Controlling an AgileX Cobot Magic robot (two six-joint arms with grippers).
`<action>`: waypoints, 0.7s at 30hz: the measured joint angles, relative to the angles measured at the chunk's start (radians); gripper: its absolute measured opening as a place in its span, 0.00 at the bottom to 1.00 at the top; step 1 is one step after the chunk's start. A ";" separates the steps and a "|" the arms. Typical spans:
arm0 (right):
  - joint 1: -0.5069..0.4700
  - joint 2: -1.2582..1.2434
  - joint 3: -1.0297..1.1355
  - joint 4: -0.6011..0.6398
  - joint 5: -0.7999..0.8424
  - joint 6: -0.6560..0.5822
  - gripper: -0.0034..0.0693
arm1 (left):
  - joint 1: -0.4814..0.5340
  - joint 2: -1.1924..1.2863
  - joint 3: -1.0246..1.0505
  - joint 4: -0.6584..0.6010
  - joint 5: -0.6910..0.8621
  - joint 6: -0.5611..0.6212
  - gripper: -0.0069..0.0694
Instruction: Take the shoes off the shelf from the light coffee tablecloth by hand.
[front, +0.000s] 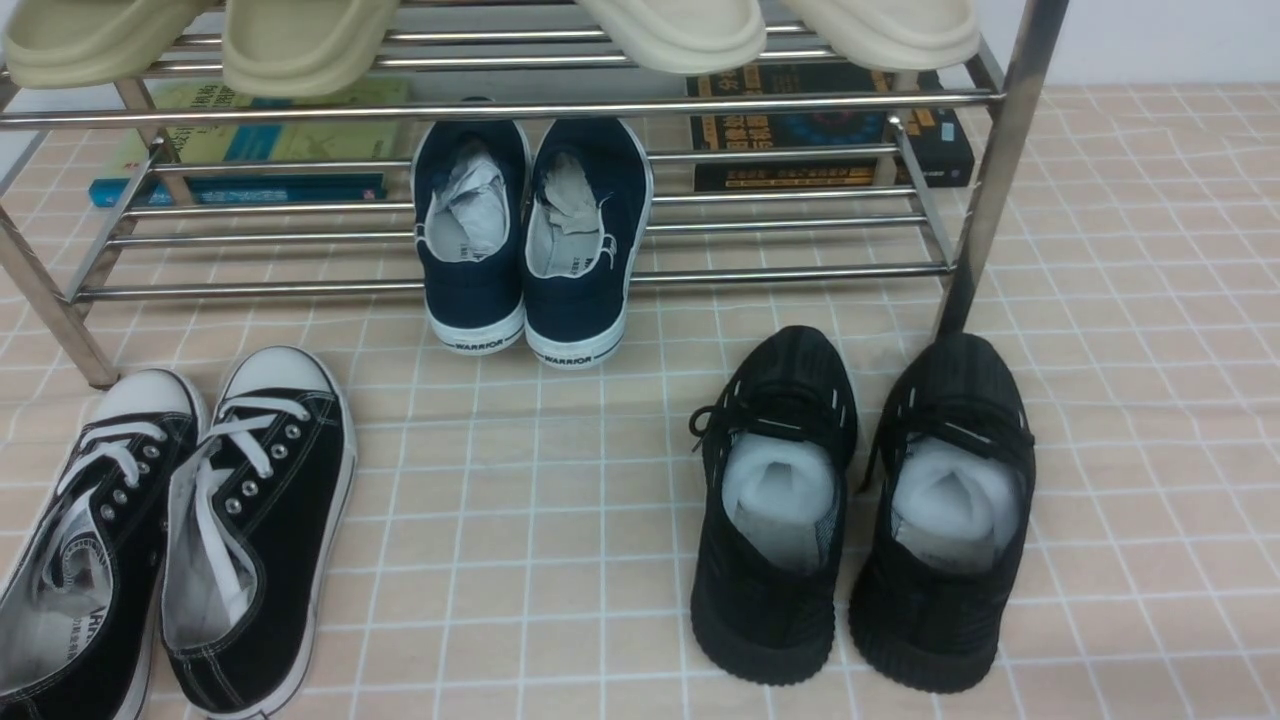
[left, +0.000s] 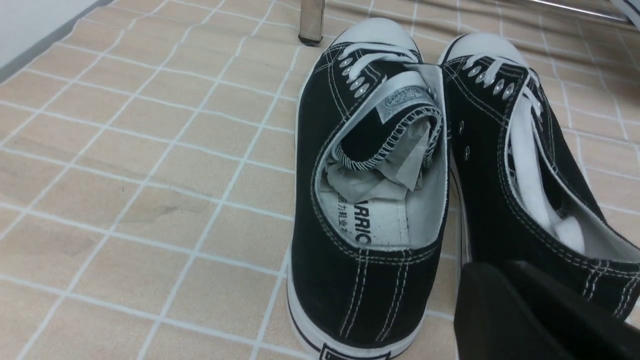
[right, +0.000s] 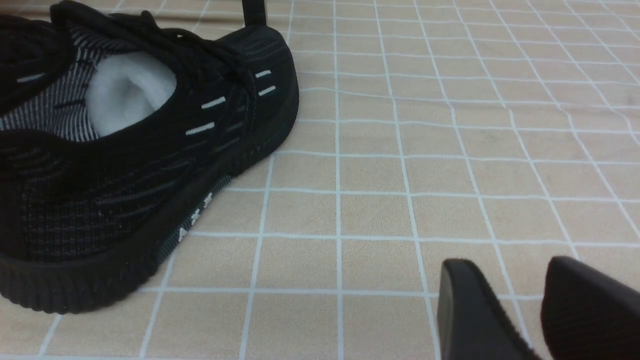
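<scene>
Left claw (left: 505, 285) nearly closed, empty; right claw (right: 520, 290) open; insole (left: 372, 222) reads "ARRIO".

Non-task stuff you've got in view: navy slip-ons (front: 535, 240) marked WARRIOR, centre, heels toward you, paper stuffed inside. All-black knit sneakers (front: 860, 510) to the right, side by side, white stuffing in both. Two pairs of slippers up top: greenish pair (front: 200, 40) left, cream pair (front: 780, 30) right. Behind: green and blue books (front: 250, 150) stacked left, a dark book (front: 830, 130) right. White wall (front: 1170, 40) at the far right.
</scene>
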 joint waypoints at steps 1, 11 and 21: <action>0.000 0.000 0.000 0.000 0.000 0.000 0.38 | 0.000 0.000 0.000 0.002 0.000 -0.001 0.18; 0.000 0.000 0.000 0.000 0.000 0.000 0.38 | 0.000 0.000 0.000 0.006 0.000 0.039 0.19; 0.000 0.000 0.000 0.000 0.000 0.000 0.38 | 0.000 0.000 0.000 0.007 0.001 0.067 0.20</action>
